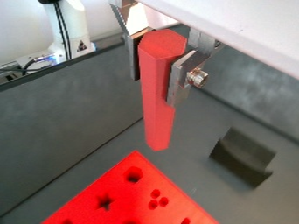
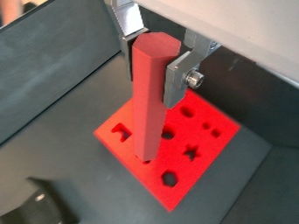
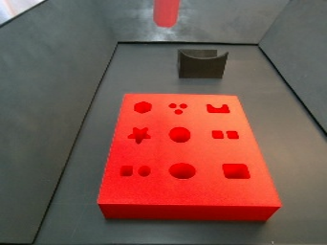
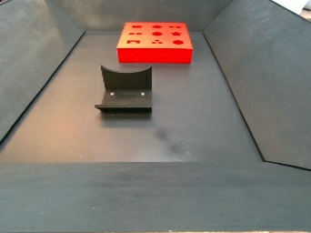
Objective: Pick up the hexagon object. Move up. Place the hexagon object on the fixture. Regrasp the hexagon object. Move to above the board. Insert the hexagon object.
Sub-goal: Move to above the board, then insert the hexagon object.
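My gripper point(image 1: 158, 74) is shut on the hexagon object point(image 1: 158, 96), a slim red six-sided bar that hangs upright from the silver fingers point(image 1: 181, 80). Both wrist views show the grip near the bar's top end point(image 2: 146, 105), gripper point(image 2: 153, 74). Far below lies the board point(image 2: 176, 144), a flat red slab with shaped holes. In a side view only the bar's lower tip point(image 3: 166, 11) shows, high above the fixture point(image 3: 201, 62) and the board point(image 3: 185, 153); the gripper is out of frame there. The fixture point(image 4: 124, 89) stands apart from the board point(image 4: 155, 43).
Dark grey walls point(image 4: 243, 82) enclose the floor on all sides. The fixture point(image 1: 243, 156) sits across a gap from one edge of the board. Cables and white gear point(image 1: 47, 52) lie outside one wall.
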